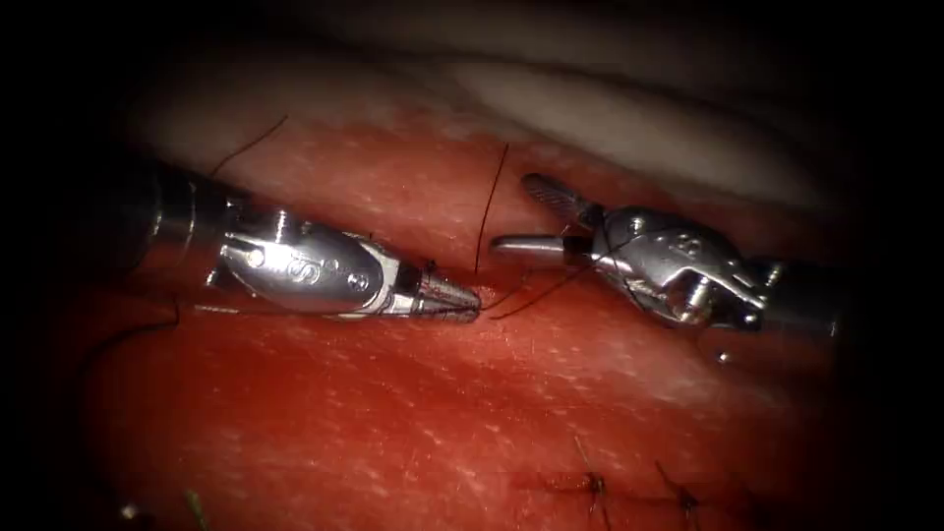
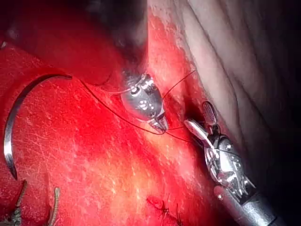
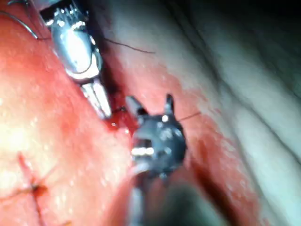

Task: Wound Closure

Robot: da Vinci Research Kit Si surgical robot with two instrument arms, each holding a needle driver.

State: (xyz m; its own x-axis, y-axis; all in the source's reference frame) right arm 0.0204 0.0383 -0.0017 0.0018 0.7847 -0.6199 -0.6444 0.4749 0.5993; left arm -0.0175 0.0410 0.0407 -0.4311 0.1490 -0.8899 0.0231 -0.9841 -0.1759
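Left claw (image 1: 462, 298) is closed, tip at the cut in the red pork tissue (image 1: 393, 413), apparently pinching the thin dark thread (image 1: 489, 211) there. Right claw (image 1: 526, 218) stands open just beside it on the cut's right, holding nothing, one jaw pointing at the left tip. Curved steel needle (image 2: 14, 117) lies free on the tissue, not in it, well apart from both claws, nearer the left arm. Thread runs along the cut between the tips.

Endoscope overhead-front; wrist views close (share cut (image 1: 482, 280)).
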